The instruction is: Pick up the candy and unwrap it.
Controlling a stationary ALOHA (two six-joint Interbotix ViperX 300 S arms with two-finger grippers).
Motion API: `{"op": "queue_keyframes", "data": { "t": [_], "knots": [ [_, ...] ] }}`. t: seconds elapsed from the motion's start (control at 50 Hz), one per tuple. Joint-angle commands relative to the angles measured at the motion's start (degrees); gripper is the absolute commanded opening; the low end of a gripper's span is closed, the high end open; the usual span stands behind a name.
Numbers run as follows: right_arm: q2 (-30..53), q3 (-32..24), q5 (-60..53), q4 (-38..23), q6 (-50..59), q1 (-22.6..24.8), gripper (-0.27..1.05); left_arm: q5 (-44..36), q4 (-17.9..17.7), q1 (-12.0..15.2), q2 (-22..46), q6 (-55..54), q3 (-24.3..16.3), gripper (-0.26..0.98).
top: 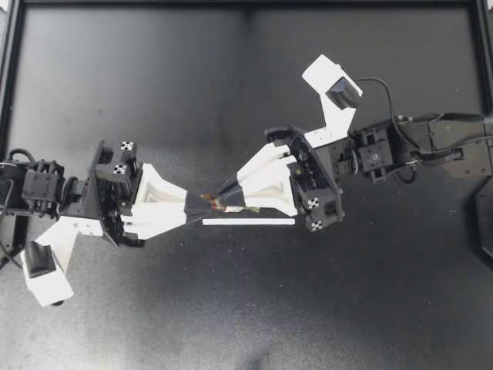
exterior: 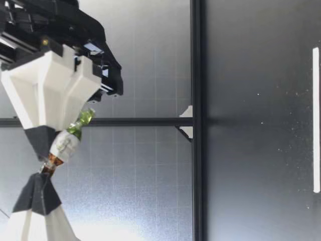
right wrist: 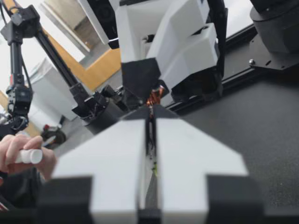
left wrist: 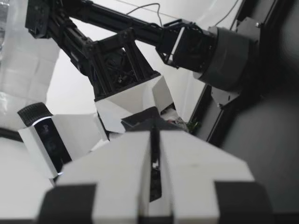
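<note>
hidden: in the top view most of the candy (top: 214, 203) lay under the black tips of the two end effectors, so only a brown twist, part of the pale body and a green scrap showed. in the left wrist view my own fingers masked nearly all of it.
cut off: a person's hand (right wrist: 21, 158), partly out of the right wrist view beyond the worktop (top: 154, 92), gripped a small white cylinder (right wrist: 30, 156).
hard to make out: how far the wrapper had come loose could not be told.
candy: held in the air well above the worktop, between the two end effectors. in the low view it showed a pale oval body, a crinkled green tail and a tightly twisted brown end.
left end effector (top: 199, 205): fingers pressed together, pinching the brown twisted end.
right end effector (top: 223, 198): fingers closed to a thin slit, pinching the candy from the opposite side, its tips almost meeting the left ones.
fingers: white wedge-shaped plastic with matte black tips.
worktop: dark, matte, finely speckled, bordered by a black rail.
white strip (top: 248, 222): thin, flat and straight, lying on the worktop under the right end effector.
</note>
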Motion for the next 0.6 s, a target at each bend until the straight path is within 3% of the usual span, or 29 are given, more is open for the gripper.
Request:
{"op": "queue_keyframes", "data": {
  "t": [0.0,0.24,0.38,0.5,0.58],
  "knots": [
    [-0.9,-0.8,0.5,0.1,-0.4,-0.8,-0.19,-0.6,0.0,-0.1,-1.1,-0.5,-0.1,-0.1],
    [-3.5,-0.4,6.6,0.0,-3.3,-1.4,-0.21,-2.9,-1.8,0.0,-2.5,-3.0,2.8,-0.1],
    [-4.6,-0.6,9.2,0.0,-5.6,-1.4,-0.21,-4.7,-2.3,-0.1,-3.3,-8.2,4.3,-0.03],
    [-4.9,-1.5,12.0,0.0,-6.8,-1.4,-0.21,-4.7,-4.3,0.0,-3.3,-15.9,4.7,0.16],
    [-4.8,-2.5,14.1,-0.1,-8.3,-1.3,-0.21,-5.0,-10.6,-0.1,-2.4,-24.4,4.6,0.39]
  ]
}}
